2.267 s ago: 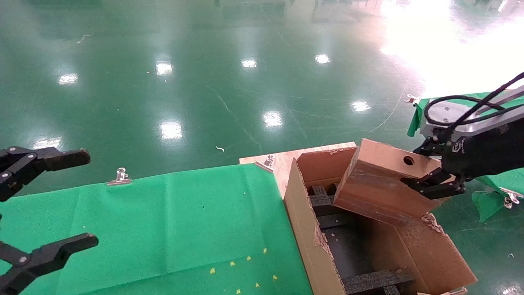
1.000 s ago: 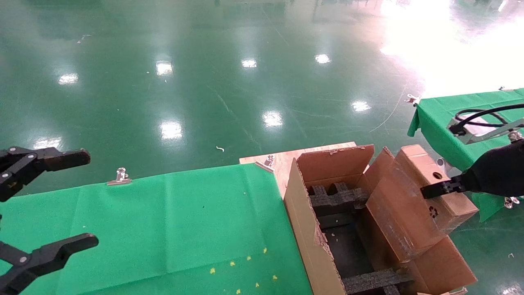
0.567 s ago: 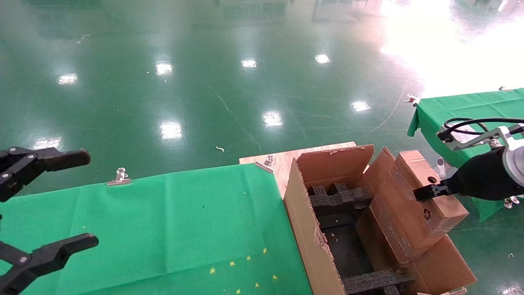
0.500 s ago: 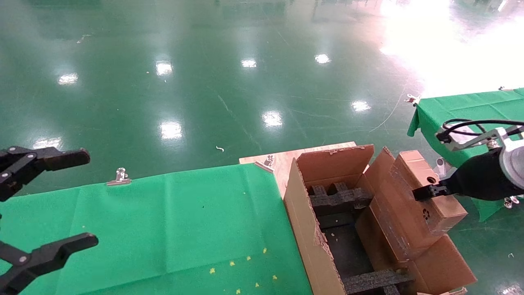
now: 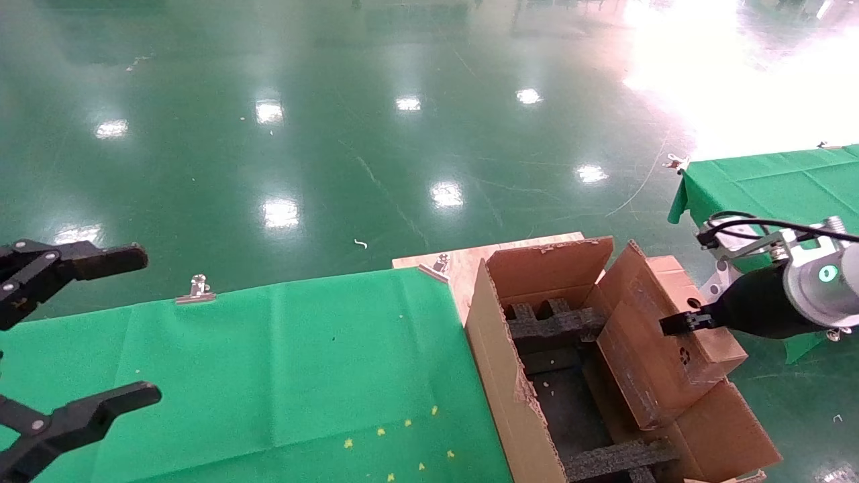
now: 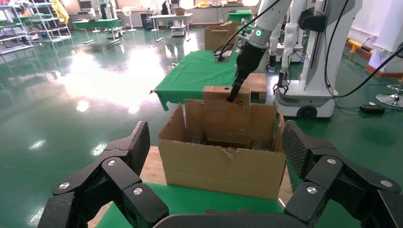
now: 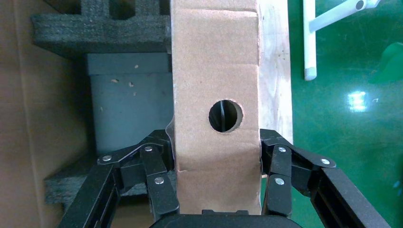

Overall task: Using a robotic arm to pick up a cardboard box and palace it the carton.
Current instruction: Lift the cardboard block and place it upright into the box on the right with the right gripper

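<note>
The large ragged carton stands at the table's right end with black foam inserts inside. The cardboard box is being lowered upright into it, tilted, leaning on the carton's right wall, its upper part above the rim. The white and silver robotic arm reaches in from the right. My right gripper is shut on the box's top end. In the right wrist view the jaws press both sides of the box's narrow face, just below its round hole. My left gripper is open and empty at the far left.
A green cloth covers the table left of the carton, held by metal clips. Bare wood shows behind the carton. A second green-covered table stands at the far right. The left wrist view shows the carton and a white robot base beyond.
My right gripper has turned the upright box from across the carton to along its right wall, then moved it down and left into the carton's right side. The left arm has not moved.
</note>
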Controlling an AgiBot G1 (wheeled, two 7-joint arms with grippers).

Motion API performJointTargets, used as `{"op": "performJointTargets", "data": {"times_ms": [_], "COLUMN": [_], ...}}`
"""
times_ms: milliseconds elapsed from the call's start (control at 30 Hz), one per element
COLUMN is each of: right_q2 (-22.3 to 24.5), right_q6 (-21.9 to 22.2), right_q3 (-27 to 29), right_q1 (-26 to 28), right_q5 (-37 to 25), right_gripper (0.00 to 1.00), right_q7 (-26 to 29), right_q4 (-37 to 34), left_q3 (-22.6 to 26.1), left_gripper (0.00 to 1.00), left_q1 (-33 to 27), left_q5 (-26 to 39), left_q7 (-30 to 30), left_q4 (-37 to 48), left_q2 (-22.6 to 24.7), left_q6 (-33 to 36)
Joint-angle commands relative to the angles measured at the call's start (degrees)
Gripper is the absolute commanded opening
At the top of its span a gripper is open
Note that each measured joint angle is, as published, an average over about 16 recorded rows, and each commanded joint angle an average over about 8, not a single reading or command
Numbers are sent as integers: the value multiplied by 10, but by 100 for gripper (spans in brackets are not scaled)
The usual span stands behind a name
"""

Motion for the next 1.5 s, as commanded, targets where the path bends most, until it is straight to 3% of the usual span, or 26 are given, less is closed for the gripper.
{"op": "performJointTargets", "data": {"times_ms": [33,900,1500], "right_q2": [-3,-39,-90], "right_q6": [9,99,137], "right_q3": [-3,-38,-47], "right_q1": [-7,-99,-146], "right_q5": [-6,-39,-13], "right_gripper": [0,0,0], "right_q7": [2,37,10], "right_q4": [0,-24,-96], "left_q3": [0,0,0], "left_gripper": [100,100,100], "left_q1": [0,0,0], "left_q5": [0,0,0], "left_q7": [0,0,0], "left_q4": [0,0,0], "left_q2": [0,0,0], "left_q6": [0,0,0]}}
